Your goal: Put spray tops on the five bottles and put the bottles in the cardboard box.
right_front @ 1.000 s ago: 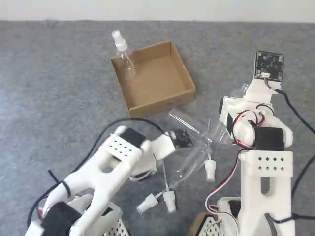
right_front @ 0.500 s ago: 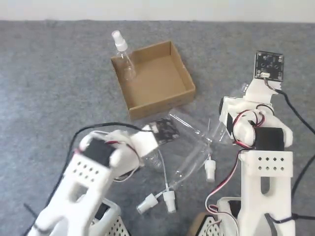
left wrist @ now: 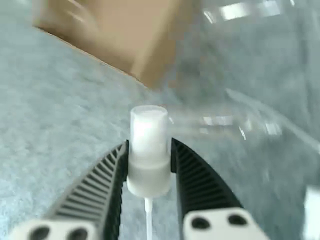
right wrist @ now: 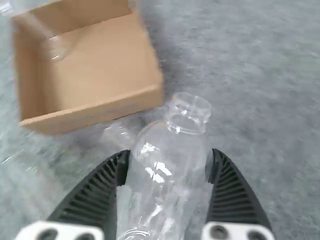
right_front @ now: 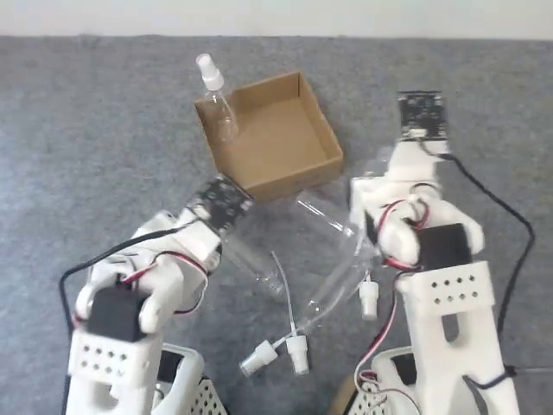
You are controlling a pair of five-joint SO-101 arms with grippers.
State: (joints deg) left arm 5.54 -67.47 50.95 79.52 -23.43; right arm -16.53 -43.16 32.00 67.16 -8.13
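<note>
1. High view: cardboard box [right_front: 272,138] on table [right_front: 78,130]; capped bottle [right_front: 216,99] leaning, apparently inside its corner; loose spray tops [right_front: 298,353] between the arms.
2. Left wrist view: left gripper [left wrist: 148,146] clamped on one spray top [left wrist: 148,165] (tube trailing).
3. Right wrist view: right gripper [right wrist: 168,156] closed around uncapped bottle [right wrist: 172,135], near the box.

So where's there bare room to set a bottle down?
The grey mat left of the box is bare, and so is the strip behind it. In front of the box it is crowded: loose bottles and spray tops.
</note>
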